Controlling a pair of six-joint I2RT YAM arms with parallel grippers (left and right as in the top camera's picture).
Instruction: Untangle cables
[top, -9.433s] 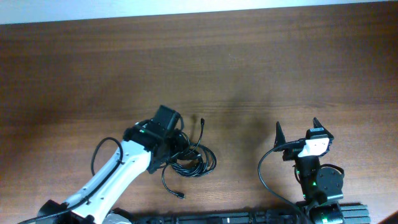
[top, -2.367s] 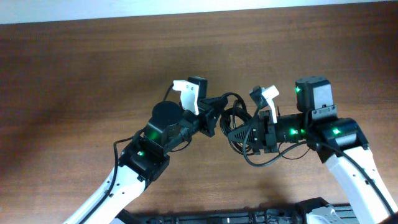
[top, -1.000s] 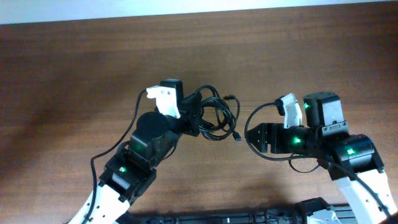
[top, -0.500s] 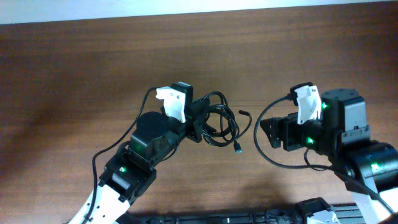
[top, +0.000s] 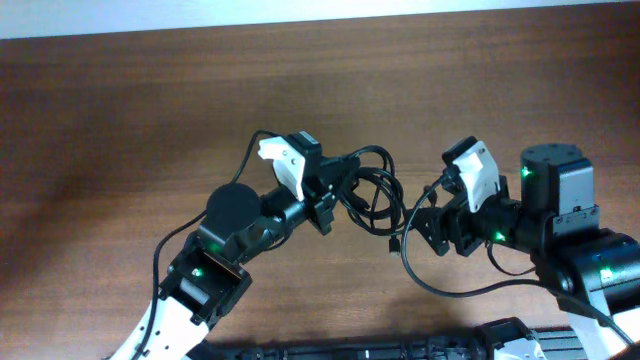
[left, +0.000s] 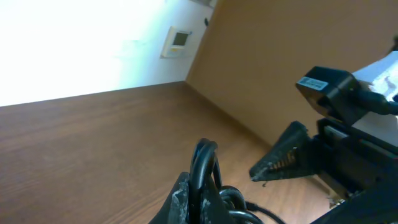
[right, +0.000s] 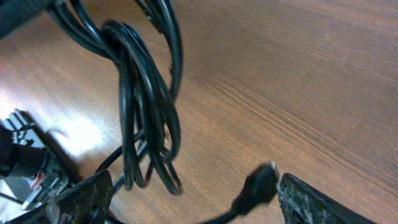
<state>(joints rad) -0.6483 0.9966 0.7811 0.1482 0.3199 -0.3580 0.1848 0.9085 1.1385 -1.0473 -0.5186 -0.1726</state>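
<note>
From above, the left hand is clenched on the cables over the middle of the brown worktop. The black loops bunch up just to the right of its fingers. One strand runs down from the bunch to a small plug. The right hand faces the bunch from the right. It is close to the cables but apart from the loops, and its fingers are spread with nothing grasped between them.

In the left wrist view, the cables rise as a tight fold of black cord from between that hand's fingers, which pinch them low in the frame. One toothed finger of the right hand points in from the right, short of the fold.

In the right wrist view, the loops hang in a long twisted hank above the wood. The two fingers stand wide at the bottom corners. The plug lies between them, just beside the right-side finger. Whether it touches that finger is hard to tell here.
</note>
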